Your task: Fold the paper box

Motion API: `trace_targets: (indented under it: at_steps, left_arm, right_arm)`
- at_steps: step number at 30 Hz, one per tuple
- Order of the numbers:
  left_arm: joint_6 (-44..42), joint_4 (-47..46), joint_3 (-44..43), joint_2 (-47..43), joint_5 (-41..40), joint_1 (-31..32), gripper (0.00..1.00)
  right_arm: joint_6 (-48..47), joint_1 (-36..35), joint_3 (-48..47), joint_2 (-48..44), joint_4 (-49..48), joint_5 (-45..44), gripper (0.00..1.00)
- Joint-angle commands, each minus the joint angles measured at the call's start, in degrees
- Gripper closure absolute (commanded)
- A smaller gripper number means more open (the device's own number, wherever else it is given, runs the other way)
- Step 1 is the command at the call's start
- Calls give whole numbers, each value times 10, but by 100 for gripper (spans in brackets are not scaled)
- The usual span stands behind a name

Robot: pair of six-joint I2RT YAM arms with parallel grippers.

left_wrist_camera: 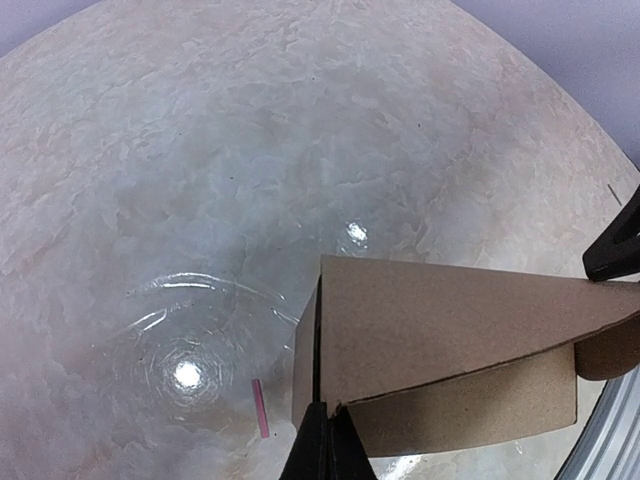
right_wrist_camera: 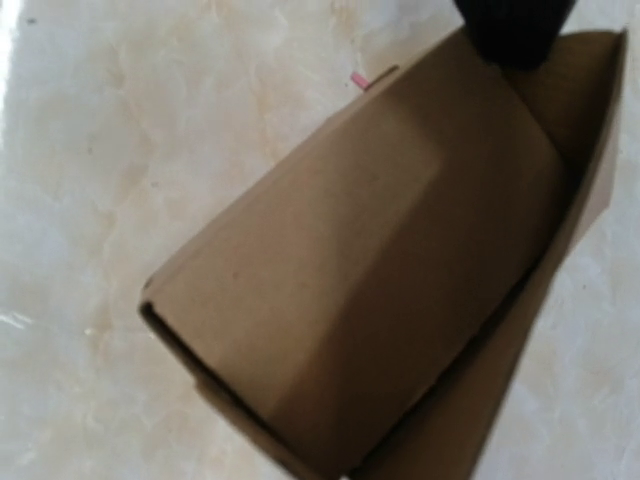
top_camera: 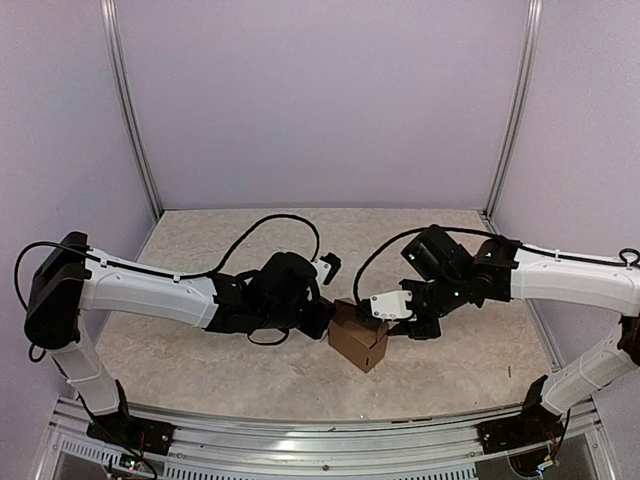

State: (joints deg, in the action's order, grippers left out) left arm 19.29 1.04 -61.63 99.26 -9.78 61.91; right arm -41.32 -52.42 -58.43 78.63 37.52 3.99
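You are closing the box (top_camera: 358, 343): your left claw (left_wrist_camera: 320, 445) pinches its wall; the right claw's (top_camera: 412, 328) grip I cannot tell. Next, push gently inward.

Pale lilac walls (top_camera: 320, 100) enclose a beige marbled tabletop (top_camera: 200, 365).

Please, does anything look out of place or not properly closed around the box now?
Yes. A small pink strip lies loose on the table beside the paper box; it looks like a stray scrap. The box's top flap also seems askew, with a rounded tab sticking out untucked.
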Motion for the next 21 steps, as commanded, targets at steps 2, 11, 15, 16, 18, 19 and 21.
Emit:
trace_targets:
  at_steps: [2,11,15,16,18,19,21]
  left_arm:
    - [-5,99,9,26,14,8,100]
    - [-6,99,2,31,15,8,100]
    - [-7,98,-2,33,16,9,100]
    - [-7,99,-3,35,16,9,100]
    - [-7,99,-4,35,17,9,100]
    - [-6,100,-3,36,18,9,100]
    - [-5,99,-4,36,19,9,100]
  right_arm:
    - [20,-7,-24,11,0,17,71]
    - [42,-7,-15,13,-31,-36,75]
    - [51,-7,-12,18,-35,-28,76]
    - [54,-7,-13,20,-36,-26,76]
    - [63,-7,-12,23,-40,-27,77]
    - [65,-7,-13,23,-43,-26,77]
    - [69,-7,-14,24,-44,-20,77]
